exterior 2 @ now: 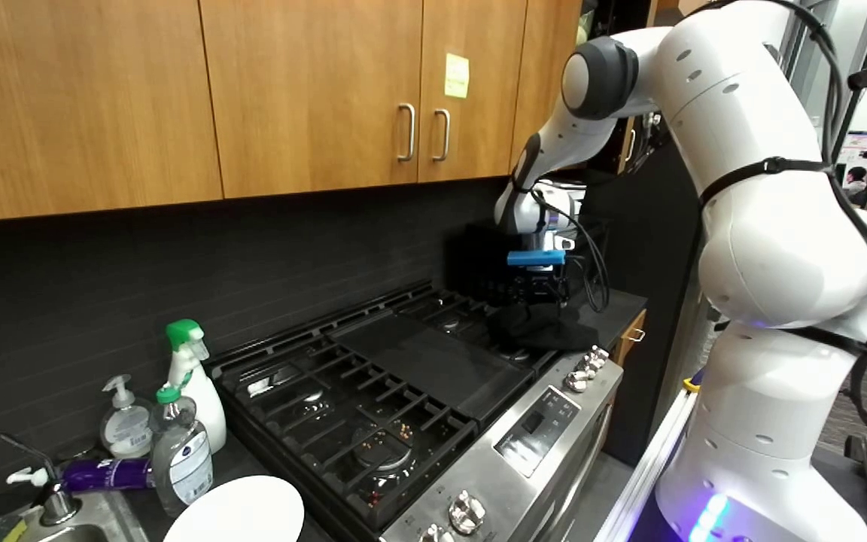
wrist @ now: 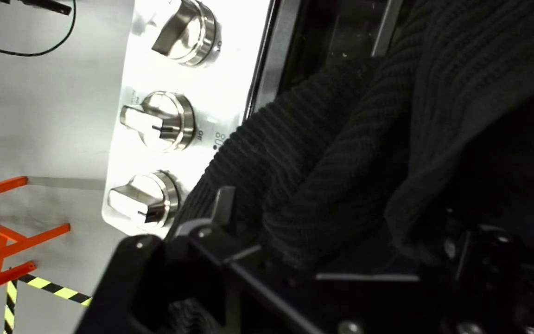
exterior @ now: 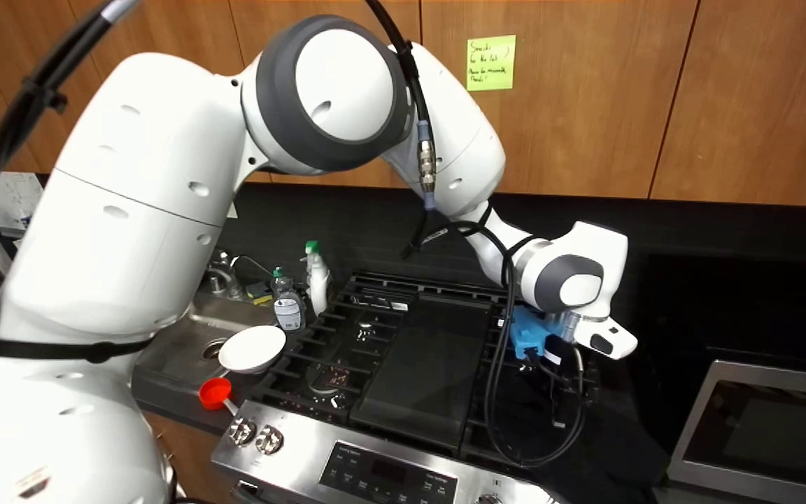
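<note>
A dark ribbed cloth (wrist: 322, 153) lies bunched over the stove's edge beside the knobs in the wrist view. It also shows as a black heap on the near right burner area in an exterior view (exterior 2: 539, 329). My gripper (wrist: 339, 220) is open over the cloth, its fingers wide apart with folds of cloth between them. I cannot tell whether the fingers touch the cloth. In an exterior view the black gripper (exterior 2: 540, 290) points down just above the cloth, below a blue bracket (exterior 2: 536, 258).
The stove (exterior 2: 403, 361) has a flat griddle (exterior: 427, 364) in its middle and steel knobs (wrist: 169, 123) in front. A white bowl (exterior: 252, 348), a red measuring cup (exterior: 215, 393) and a spray bottle (exterior: 317, 280) are by the sink. A microwave (exterior: 767, 427) stands to the right of the stove. Cabinets (exterior 2: 313, 90) hang above.
</note>
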You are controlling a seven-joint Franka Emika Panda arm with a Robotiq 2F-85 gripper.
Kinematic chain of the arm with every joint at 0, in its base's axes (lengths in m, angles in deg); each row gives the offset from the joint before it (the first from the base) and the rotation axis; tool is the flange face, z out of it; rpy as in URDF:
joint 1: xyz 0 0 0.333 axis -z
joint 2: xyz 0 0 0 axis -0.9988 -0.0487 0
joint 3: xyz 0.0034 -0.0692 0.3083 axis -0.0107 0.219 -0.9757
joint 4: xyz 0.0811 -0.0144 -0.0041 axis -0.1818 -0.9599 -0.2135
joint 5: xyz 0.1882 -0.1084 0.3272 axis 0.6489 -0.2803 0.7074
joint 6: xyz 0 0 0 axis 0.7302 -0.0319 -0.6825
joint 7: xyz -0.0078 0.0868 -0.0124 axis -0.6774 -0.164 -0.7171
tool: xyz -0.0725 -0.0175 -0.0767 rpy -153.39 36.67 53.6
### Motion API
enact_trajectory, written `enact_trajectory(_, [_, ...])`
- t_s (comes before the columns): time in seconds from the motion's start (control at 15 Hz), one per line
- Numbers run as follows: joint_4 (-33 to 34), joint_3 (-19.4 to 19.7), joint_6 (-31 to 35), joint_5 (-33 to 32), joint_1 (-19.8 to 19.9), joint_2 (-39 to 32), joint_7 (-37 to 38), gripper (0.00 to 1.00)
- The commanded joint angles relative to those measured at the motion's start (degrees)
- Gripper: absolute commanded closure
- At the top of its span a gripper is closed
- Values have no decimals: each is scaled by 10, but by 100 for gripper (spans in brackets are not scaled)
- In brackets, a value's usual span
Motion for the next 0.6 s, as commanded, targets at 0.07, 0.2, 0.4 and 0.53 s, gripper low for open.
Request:
enact_trajectory(0.07, [29, -21, -59, 42, 36, -7, -42, 1])
enact_trajectory(0.2, [35, -26, -58, 53, 38, -16, -54, 1])
enact_trajectory(0.4, [36, 1, 14, 8, -3, -25, -8, 0])
enact_trajectory(0.53, [31, -8, 13, 19, 12, -21, -18, 0])
